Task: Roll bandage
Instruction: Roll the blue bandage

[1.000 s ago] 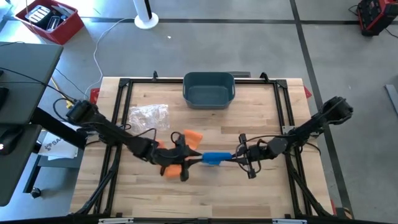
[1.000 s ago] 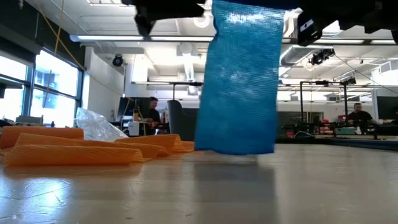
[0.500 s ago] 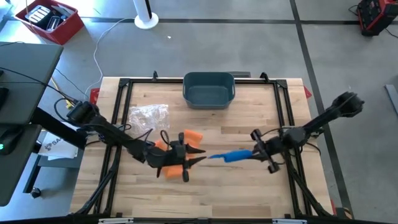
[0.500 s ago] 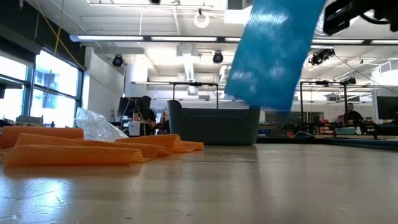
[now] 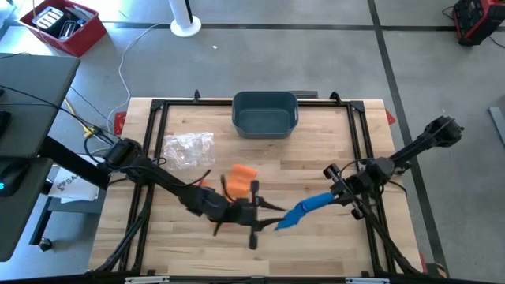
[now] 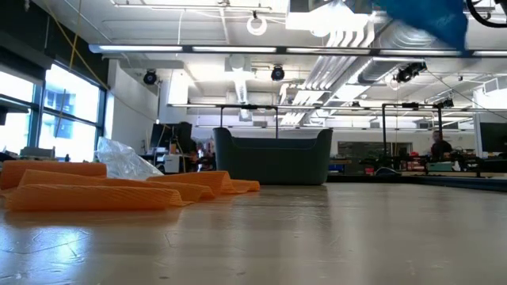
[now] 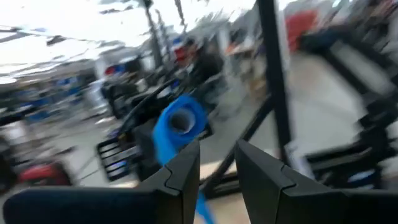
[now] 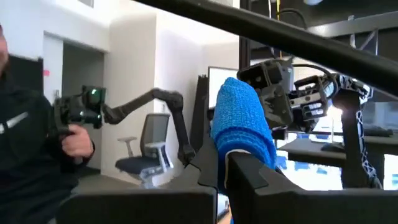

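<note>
High view: blue elastic bandage strip (image 5: 304, 211) held in air by right gripper alone, loose end near left gripper (image 5: 272, 223), above the front middle of the light wooden table (image 5: 316, 150). Orange bandage rolls (image 5: 241, 173) behind left arm. Crinkled clear plastic bag (image 5: 188, 147) and dark teal plastic bin (image 5: 265, 113) further back.

Low view: blue strip only at upper right, clear of tabletop.

Left wrist view: fingers (image 7: 183, 169) narrow, holding nothing, strip beyond them.

Right wrist view: fingers (image 8: 247, 169) closed on rolled end.
</note>
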Robot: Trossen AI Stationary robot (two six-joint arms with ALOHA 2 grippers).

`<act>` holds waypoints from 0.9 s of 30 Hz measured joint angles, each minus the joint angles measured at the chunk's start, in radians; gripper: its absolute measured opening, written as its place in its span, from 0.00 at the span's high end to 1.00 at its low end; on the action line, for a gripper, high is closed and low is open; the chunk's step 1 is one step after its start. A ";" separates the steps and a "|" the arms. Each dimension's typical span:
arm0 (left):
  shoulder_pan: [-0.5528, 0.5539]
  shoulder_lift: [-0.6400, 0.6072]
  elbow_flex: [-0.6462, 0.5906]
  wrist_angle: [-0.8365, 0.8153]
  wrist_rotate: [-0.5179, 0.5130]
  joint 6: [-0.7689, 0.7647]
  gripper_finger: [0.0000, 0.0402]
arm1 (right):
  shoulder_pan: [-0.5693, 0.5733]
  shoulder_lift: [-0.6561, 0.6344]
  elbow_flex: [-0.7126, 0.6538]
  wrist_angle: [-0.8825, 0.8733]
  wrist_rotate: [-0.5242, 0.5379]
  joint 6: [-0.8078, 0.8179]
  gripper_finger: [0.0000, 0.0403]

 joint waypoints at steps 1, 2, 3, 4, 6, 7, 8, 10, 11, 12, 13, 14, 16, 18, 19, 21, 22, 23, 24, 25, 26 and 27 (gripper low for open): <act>0.001 0.009 0.039 -0.063 -0.019 0.008 0.74 | -0.003 -0.001 0.000 0.014 0.005 0.003 1.00; 0.002 0.017 0.074 -0.114 -0.038 0.011 0.73 | -0.005 -0.003 0.001 0.018 0.005 0.007 1.00; 0.002 0.027 0.107 -0.164 -0.054 0.011 0.72 | -0.006 -0.005 0.001 0.016 0.007 0.008 1.00; 0.002 0.034 0.134 -0.203 -0.062 0.007 0.72 | -0.007 -0.005 0.001 0.015 0.016 0.009 1.00; 0.001 0.048 0.174 -0.258 -0.064 0.007 0.70 | -0.007 -0.005 0.001 0.013 0.037 0.008 1.00; -0.001 0.052 0.186 -0.269 -0.064 0.017 0.69 | -0.007 -0.005 0.001 0.013 0.045 0.009 1.00; -0.006 0.055 0.193 -0.268 -0.064 0.033 0.68 | -0.007 -0.005 0.001 0.011 0.053 0.010 1.00; -0.012 0.055 0.195 -0.240 -0.065 0.074 0.67 | -0.007 -0.005 0.001 0.006 0.059 0.010 1.00; -0.015 0.055 0.195 -0.227 -0.065 0.089 0.66 | -0.007 -0.005 0.001 0.006 0.064 0.010 1.00; -0.016 0.055 0.195 -0.216 -0.065 0.097 0.66 | -0.007 -0.005 0.001 0.007 0.081 0.015 1.00; -0.017 0.055 0.195 -0.203 -0.064 0.099 0.65 | -0.007 -0.005 0.001 0.007 0.100 0.027 1.00; -0.018 0.055 0.195 -0.194 -0.064 0.099 0.64 | -0.007 -0.005 0.001 0.007 0.120 0.031 1.00; -0.015 0.055 0.195 -0.185 -0.062 0.097 0.63 | -0.007 -0.005 0.001 0.007 0.141 0.030 1.00; -0.005 0.055 0.195 -0.187 -0.081 0.095 0.62 | -0.007 -0.005 0.001 0.007 0.144 0.028 1.00; 0.001 0.055 0.195 -0.190 -0.096 0.087 0.62 | -0.007 -0.005 0.001 0.007 0.144 0.028 1.00; 0.014 0.055 0.195 -0.192 -0.130 0.058 0.62 | -0.007 -0.005 0.001 0.007 0.144 0.027 1.00; 0.019 0.055 0.195 -0.191 -0.140 0.041 0.62 | -0.007 -0.005 0.001 0.007 0.144 0.027 1.00; 0.024 0.055 0.195 -0.190 -0.145 0.027 0.62 | -0.007 -0.005 0.001 0.007 0.144 0.026 1.00; 0.029 0.055 0.195 -0.191 -0.146 0.014 0.62 | -0.007 -0.005 0.001 0.007 0.144 0.026 1.00; 0.034 0.055 0.195 -0.191 -0.146 0.005 0.62 | -0.007 -0.005 0.001 0.007 0.144 0.026 1.00; 0.037 0.055 0.195 -0.193 -0.146 -0.006 0.62 | -0.007 -0.005 0.001 0.007 0.144 0.025 1.00; 0.040 0.055 0.195 -0.195 -0.146 -0.017 0.62 | -0.007 -0.005 0.001 0.007 0.144 0.025 1.00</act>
